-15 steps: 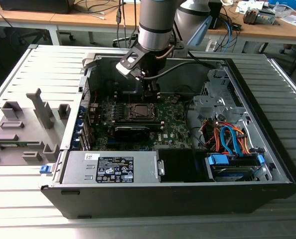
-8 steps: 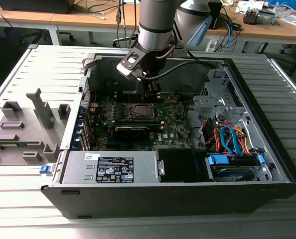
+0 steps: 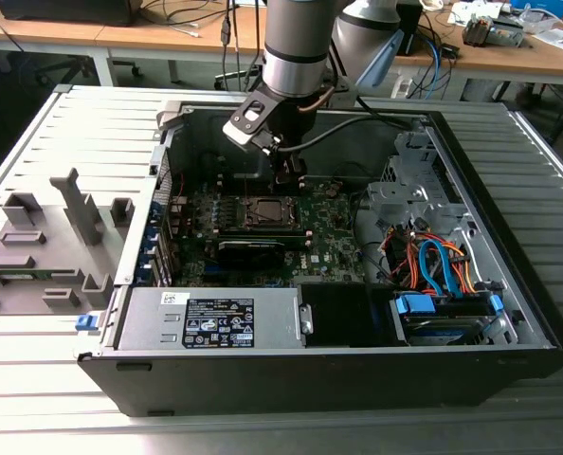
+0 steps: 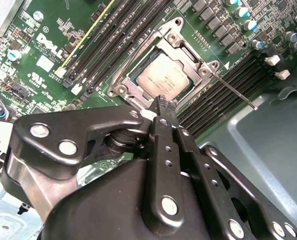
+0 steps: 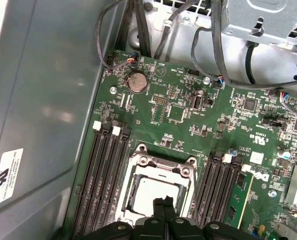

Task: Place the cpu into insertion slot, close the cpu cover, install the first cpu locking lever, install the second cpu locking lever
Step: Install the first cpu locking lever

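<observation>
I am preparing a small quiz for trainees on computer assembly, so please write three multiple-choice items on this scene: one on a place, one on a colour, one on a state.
1. Where is the cpu?
A. on the table outside the case
B. in the insertion slot
C. on a memory slot

2. What colour is the circuit board?
A. red
B. white
C. green

3. How is the cpu cover?
A. lying flat around the cpu
B. standing upright
C. taken off

Answers:
1 B, its silver top sits inside the socket.
2 C, it is green in both wrist views.
3 A, the frame lies flat on the socket.
</observation>
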Robot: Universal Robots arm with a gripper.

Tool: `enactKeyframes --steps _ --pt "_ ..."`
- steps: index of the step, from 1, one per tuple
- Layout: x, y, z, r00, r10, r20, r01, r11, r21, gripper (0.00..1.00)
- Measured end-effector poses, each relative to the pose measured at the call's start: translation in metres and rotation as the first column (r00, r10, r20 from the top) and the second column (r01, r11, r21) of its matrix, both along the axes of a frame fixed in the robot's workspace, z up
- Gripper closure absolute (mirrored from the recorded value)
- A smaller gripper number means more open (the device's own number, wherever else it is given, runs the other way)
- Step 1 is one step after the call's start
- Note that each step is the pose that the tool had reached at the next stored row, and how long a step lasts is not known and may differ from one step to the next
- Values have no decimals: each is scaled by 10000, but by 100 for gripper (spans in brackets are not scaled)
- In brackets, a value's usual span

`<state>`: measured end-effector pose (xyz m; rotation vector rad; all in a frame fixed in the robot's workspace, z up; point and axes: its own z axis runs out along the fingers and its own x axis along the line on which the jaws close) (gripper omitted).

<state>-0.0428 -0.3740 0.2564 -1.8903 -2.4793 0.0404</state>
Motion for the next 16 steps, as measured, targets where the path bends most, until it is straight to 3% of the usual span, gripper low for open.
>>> enactKeyframes --steps 16 --pt "0 0 0 9974 719 0 -719 9974 0 89"
